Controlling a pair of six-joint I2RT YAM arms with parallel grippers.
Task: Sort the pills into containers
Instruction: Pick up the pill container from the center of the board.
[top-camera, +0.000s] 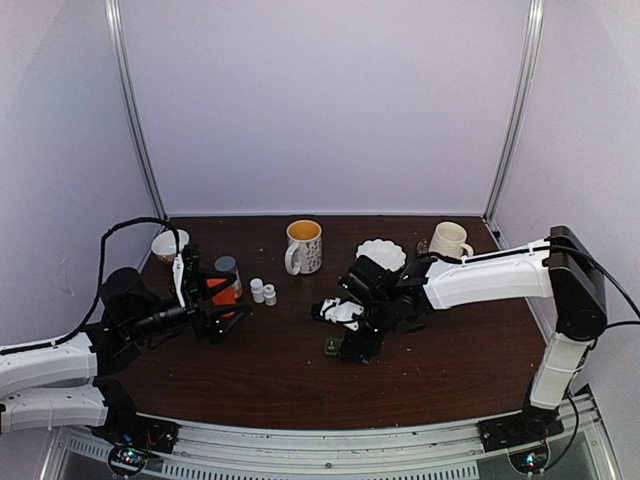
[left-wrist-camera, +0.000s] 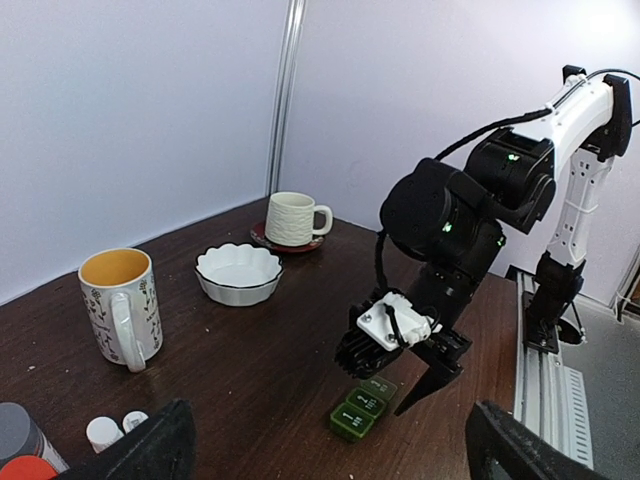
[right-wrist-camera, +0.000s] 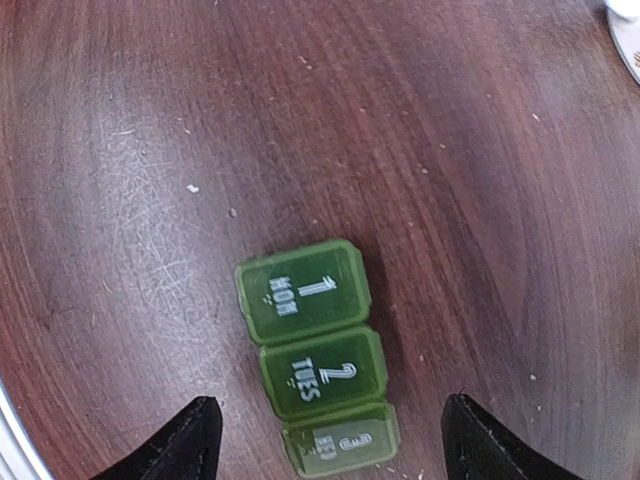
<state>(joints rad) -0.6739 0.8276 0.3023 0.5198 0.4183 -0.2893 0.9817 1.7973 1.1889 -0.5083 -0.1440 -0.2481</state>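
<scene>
The dark-green pill box (right-wrist-camera: 315, 365) lies flat on the brown table, its three lids marked 1 MON, 2 TUES and 3 WED, all shut. It also shows in the top view (top-camera: 332, 346) and the left wrist view (left-wrist-camera: 363, 407). My right gripper (right-wrist-camera: 330, 450) hangs open just above the box's 3 end, fingers on either side, not touching; it also shows in the top view (top-camera: 352, 343). My left gripper (left-wrist-camera: 330, 470) is open and empty, beside an orange bottle with a grey cap (top-camera: 224, 287). Two small white bottles (top-camera: 263, 292) stand near it. No loose pills show.
A floral mug with a yellow inside (top-camera: 303, 246) stands at the back centre. A white scalloped bowl (top-camera: 381, 253) and a cream mug (top-camera: 448, 240) on a red coaster are back right. Another white bowl (top-camera: 168, 243) is back left. White walls enclose the table.
</scene>
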